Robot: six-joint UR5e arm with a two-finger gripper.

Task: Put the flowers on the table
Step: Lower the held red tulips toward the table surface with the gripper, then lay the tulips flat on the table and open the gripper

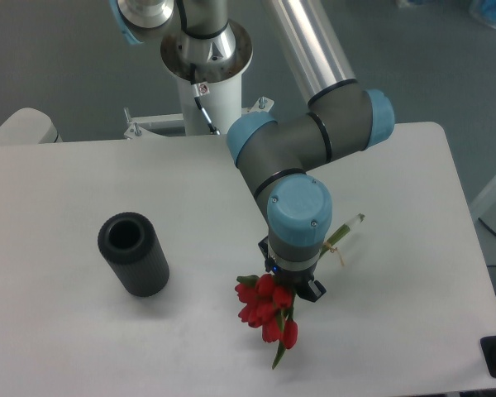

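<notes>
The arm reaches out over the white bench (83,347) with its wrist pointing straight down, so the camera looks onto the top of the blue-capped joint and the gripper (294,285) is mostly hidden beneath it. That posture suits a low, flat lay-down: the flowers (269,313) lie roughly level, with the blooms poking out toward the camera on 1 side of the wrist and the pale stem ends emerging on the far side, up and to the right. The grip appears to fall near the bloom end of the stems.

Whether the fingers pinch the stems or have spread cannot be told, since the wrist covers them; nor is it clear whether the bunch touches the bench.

The flowers are a small cluster of bright red, tulip-like heads packed closely, with a few green leaves, 1 narrow leaf trailing toward the near edge. The stems are thin and pale green.

The black ribbed cylinder (133,254) stands upright, open end up, well apart to the left.
</notes>
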